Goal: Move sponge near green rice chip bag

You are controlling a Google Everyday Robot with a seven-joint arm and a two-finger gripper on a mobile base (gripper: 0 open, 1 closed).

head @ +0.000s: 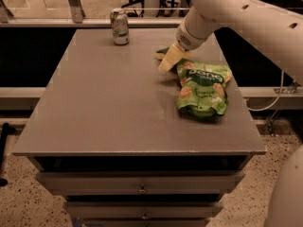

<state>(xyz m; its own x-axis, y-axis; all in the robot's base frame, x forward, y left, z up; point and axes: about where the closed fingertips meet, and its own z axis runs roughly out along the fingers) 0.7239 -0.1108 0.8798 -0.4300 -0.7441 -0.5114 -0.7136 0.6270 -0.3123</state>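
The sponge [163,53] lies at the back right of the table, just left of the top end of the green rice chip bag [203,86]. Only its dark green top and part of its yellow side show, the rest is hidden behind the gripper. The gripper [168,62] reaches down from the upper right on a white arm and sits right over the sponge, its pale tip a little above the table. The bag lies flat near the table's right edge, white lettering up.
A green-and-white drink can [120,26] stands upright at the table's back edge, left of the sponge. The grey table [109,108] has drawers below its front edge. The white arm [246,18] spans the upper right.
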